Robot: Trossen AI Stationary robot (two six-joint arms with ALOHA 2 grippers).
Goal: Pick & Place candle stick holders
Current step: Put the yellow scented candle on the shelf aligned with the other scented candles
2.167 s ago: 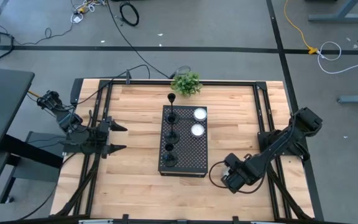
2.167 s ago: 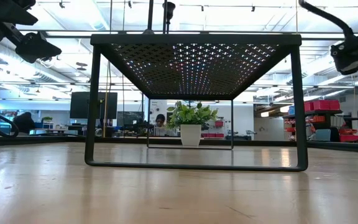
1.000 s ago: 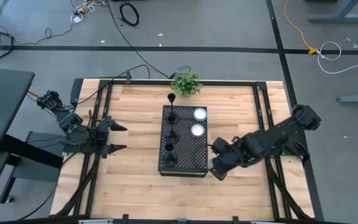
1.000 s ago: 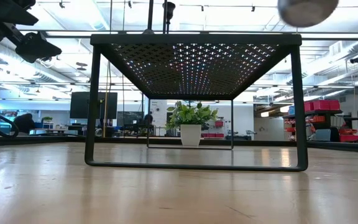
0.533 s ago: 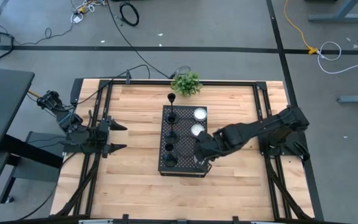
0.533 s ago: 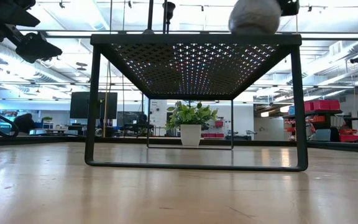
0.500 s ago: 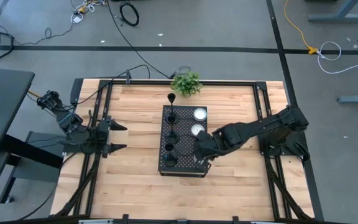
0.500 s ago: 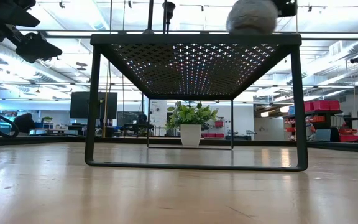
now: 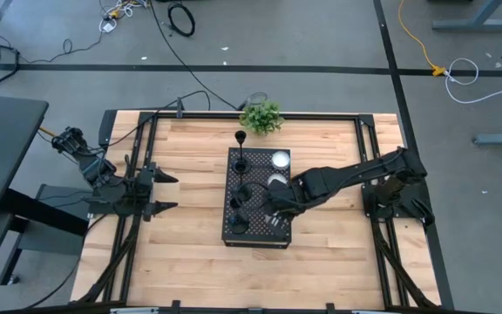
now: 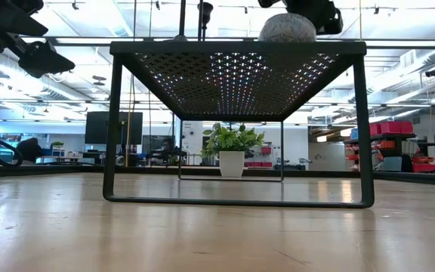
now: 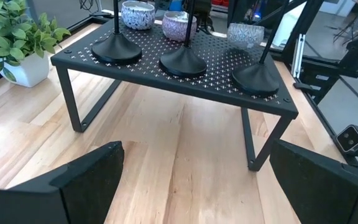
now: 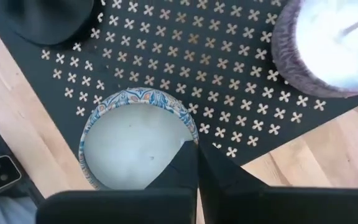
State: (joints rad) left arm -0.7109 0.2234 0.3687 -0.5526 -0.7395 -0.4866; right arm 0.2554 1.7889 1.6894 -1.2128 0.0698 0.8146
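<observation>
While the wooden counter [image 9: 181, 253] carries the black perforated stand [image 9: 273, 231], three candle stick holders [image 11: 182, 62] stand in a row on its top beside three candles [image 12: 138, 146]. The right hand [image 9: 273, 202], fingers pressed together on the rim of one candle, hovers over the stand near the other candles. The left hand [image 9: 166, 192], spread wide, waits at the counter's left edge. For a clean pick, I judge the right hand should open, shift clear of the candles and close level on one holder's thin stem.
</observation>
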